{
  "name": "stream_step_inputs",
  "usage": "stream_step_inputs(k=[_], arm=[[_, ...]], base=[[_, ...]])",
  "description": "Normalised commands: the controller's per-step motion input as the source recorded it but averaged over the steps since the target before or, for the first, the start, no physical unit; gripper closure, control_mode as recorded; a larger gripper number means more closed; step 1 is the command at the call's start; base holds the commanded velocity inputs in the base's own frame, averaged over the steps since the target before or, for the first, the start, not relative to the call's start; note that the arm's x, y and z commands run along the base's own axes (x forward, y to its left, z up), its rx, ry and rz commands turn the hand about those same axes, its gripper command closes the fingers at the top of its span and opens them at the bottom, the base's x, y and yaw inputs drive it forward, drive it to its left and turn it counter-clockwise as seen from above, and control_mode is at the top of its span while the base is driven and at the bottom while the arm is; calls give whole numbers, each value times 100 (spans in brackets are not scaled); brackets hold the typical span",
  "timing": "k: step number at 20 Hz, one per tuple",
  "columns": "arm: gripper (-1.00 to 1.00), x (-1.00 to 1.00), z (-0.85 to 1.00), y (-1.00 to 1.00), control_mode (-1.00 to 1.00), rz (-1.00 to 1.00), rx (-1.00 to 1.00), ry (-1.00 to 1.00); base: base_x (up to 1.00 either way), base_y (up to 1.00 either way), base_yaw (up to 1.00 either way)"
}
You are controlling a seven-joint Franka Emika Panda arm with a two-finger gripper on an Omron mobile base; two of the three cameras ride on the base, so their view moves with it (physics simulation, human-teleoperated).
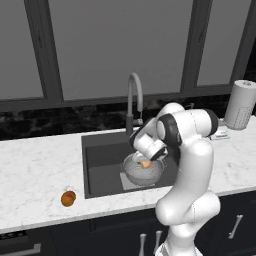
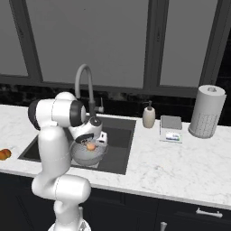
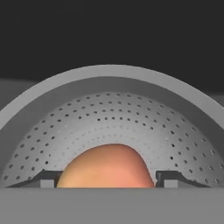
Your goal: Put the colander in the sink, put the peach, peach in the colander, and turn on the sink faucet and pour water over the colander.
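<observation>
Pale peach (image 3: 107,168) seemingly inside colander (image 3: 109,118)

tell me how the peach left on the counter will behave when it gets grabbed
The peach on the counter looks round and smooth, so a nudge would probably roll it across the flat marble counter. It seems small, likely light, and probably bruises if squeezed hard.

grey hole-dotted colander (image 3: 109,118), pinkish-orange peach (image 3: 107,168), deep orange peach (image 1: 68,198), white marble counter (image 1: 35,165)

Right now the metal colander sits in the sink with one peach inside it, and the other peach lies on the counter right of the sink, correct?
Not quite. The other peach lies on the counter left of the sink, as the left base view shows. The colander does sit in the sink with one peach inside.
</observation>
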Motion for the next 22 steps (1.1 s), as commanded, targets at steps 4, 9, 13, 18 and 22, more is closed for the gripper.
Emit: stream_step_inputs(k=[4,9,13,18,22], arm=[[-100,-38,12,0,-100,0,-7,0],[-100,-41,44,-16,-100,0,-2,0],[-100,-42,65,-17,-100,0,0,-4],[-100,-59,72,-13,-100,0,0,-5],[-100,-54,86,8,-100,0,0,0]], base=[[0,0,0],[0,0,0],[0,0,0],[0,0,0],[0,0,0]])
